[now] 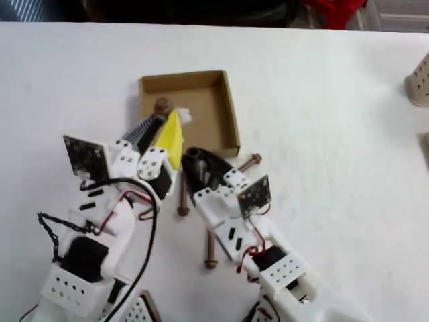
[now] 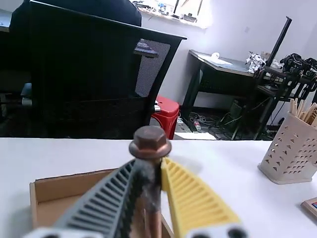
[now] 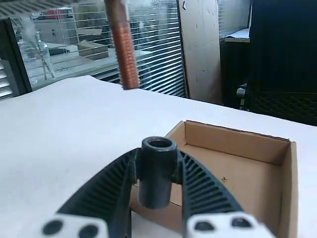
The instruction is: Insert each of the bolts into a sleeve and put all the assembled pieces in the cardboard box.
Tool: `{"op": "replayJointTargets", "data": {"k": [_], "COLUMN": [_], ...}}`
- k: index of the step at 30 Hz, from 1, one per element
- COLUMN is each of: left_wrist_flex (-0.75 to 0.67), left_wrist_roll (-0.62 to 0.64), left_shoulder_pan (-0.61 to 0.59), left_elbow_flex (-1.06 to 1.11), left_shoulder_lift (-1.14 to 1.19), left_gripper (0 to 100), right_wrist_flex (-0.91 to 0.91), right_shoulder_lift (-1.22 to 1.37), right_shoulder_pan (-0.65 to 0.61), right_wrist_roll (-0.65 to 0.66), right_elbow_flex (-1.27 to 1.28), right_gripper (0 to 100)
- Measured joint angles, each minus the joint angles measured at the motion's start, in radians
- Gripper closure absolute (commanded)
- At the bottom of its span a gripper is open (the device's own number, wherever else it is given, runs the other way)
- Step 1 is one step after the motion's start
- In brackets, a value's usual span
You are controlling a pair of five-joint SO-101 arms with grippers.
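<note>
We see the left gripper (image 2: pixel 148 166) clamped firmly on a bolt (image 2: pixel 150 143), its gray and yellow fingers pinching the shank close under the hex head. We judge that this grip leaves the threaded end free to go into a bore. To its right, the right gripper (image 3: pixel 158 157) is closed around a dark sleeve (image 3: pixel 157 174) and holds it upright with the open bore facing up, ready, we think, to receive that shank. The bolt's threaded tip hangs above and off to one side of the sleeve's mouth, near it but apart, so the two are not yet lined up. Three loose bolts lie on the table (image 1: pixel 335 100): one (image 1: pixel 182 194) between the two grippers, one (image 1: pixel 210 251) closer to us beside the right arm, and one (image 1: pixel 249 161) just right of the right gripper. The cardboard box (image 3: pixel 285 168) sits just beyond both grippers. Its floor looks bare from the right wrist, so we judge that no assembled piece is in it yet.
</note>
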Motion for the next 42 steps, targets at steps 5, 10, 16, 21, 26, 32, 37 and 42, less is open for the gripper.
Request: {"op": "replayJointTargets", "data": {"k": [5,10,16,21,26,32,37,42], "left_wrist_flex": [0.000,0.000,-0.002,-0.002,-0.002,-0.081,-0.112,-0.115], "left_wrist_roll": [0.000,-0.052,-0.094,-0.097,-0.097,-0.098,-0.098,-0.100], "left_shoulder_pan": [0.068,0.117,0.117,0.106,0.104,0.104,0.100,0.100], "left_elbow_flex": [0.000,0.000,0.000,0.000,0.003,0.068,0.089,0.091], "left_shoulder_lift": [0.021,0.095,0.109,0.115,0.115,0.115,0.114,0.114], "left_gripper": [98,98,98,98,98,98,98,98], "right_wrist_flex": [0.000,0.000,0.000,0.000,0.000,0.000,0.000,0.000], "right_shoulder_lift": [0.000,0.000,0.000,0.000,0.000,0.000,0.002,0.002], "right_shoulder_pan": [0.000,0.000,0.000,0.000,0.000,0.000,0.000,0.000], "right_wrist_roll": [0.000,0.000,0.000,0.000,0.000,0.000,0.000,0.000], "right_elbow_flex": [0.000,0.000,0.000,0.000,0.000,0.000,0.000,0.000], "right_gripper": [98.1,98.1,98.1,98.1,98.1,98.1,98.1,98.1]}}
